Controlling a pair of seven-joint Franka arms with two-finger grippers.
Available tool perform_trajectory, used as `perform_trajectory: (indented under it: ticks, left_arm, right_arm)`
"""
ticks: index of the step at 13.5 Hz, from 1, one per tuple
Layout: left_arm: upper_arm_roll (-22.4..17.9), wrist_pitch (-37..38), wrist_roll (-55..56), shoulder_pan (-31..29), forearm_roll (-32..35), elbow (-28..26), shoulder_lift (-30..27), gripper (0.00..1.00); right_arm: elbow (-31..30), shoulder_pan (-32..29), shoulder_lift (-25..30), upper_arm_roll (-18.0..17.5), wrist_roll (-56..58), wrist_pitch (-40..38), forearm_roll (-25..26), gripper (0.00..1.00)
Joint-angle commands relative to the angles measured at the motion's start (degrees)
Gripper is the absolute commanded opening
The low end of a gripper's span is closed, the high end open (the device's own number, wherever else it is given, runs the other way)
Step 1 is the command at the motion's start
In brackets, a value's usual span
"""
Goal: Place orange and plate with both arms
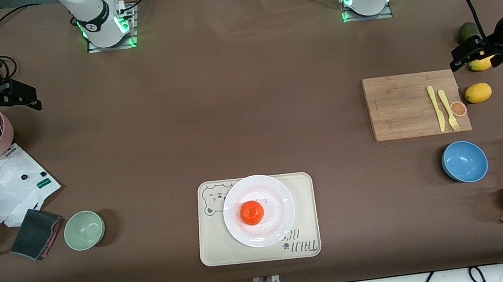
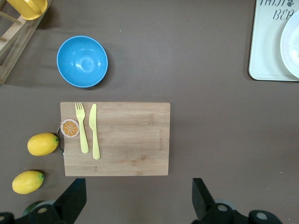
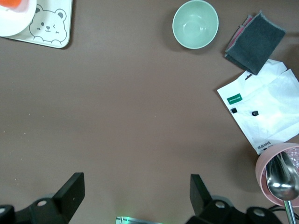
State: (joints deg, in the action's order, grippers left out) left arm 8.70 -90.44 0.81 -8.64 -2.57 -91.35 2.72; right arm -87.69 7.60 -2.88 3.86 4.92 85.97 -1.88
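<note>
Already the orange (image 1: pixel 251 212) lies on the plate (image 1: pixel 278 191), which sits on the tray (image 1: pixel 303 212) at lower centre (so, I judge, nothing remains). The left gripper (image 1: pixel 458 56) at right edge and right gripper (image 1: pixel 28 96) at upper left hang spread, empty.

The round white plate (image 1: pixel 275 195) looks like glossy ceramic, and the small red-orange orange (image 1: pixel 251 212) on it has a faintly dimpled, slightly shiny skin. Under them the beige rectangular tray (image 1: pixel 303 212) looks like smooth matt plastic. The table (image 1: pixel 247 112) is covered in a matt brown cloth-like sheet. The rectangular cutting board (image 1: pixel 399 105) is pale, grained wood carrying smooth yellow plastic cutlery (image 1: pixel 443 109). The round blue bowl (image 1: pixel 464 161) and pale green bowl (image 1: pixel 84 229) have a smooth, softly shiny finish. The dark grey folded cloth (image 1: pixel 35 233) looks coarse, and the white packet (image 1: pixel 12 187) is crinkled.
</note>
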Motion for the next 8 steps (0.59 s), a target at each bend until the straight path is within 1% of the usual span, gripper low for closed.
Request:
perform_trajectory:
  ticks: [1,2,4,8]
  left_arm:
    - [0.4,1.1,-0.4,-0.4,0.7,1.6,0.5,1.0]
    - [0.3,1.1,-0.5,-0.5,0.7,1.6,0.6,1.0]
    - [0.3,2.9,-0.1,0.3,1.2,4.4,2.3,1.0]
    - [0.4,3.0,-0.3,0.1,1.4,4.2,2.3,1.0]
  right_arm:
    - [1.8,-0.3,-0.7,-0.2,-0.5,-0.2,0.7,1.0]
    - [1.8,-0.3,-0.7,-0.2,-0.7,0.1,0.7,1.0]
    - [1.8,-0.3,-0.7,-0.2,-0.7,1.6,0.7,1.0]
    - [1.8,-0.2,-0.7,-0.2,-0.7,3.5,1.0,1.0]
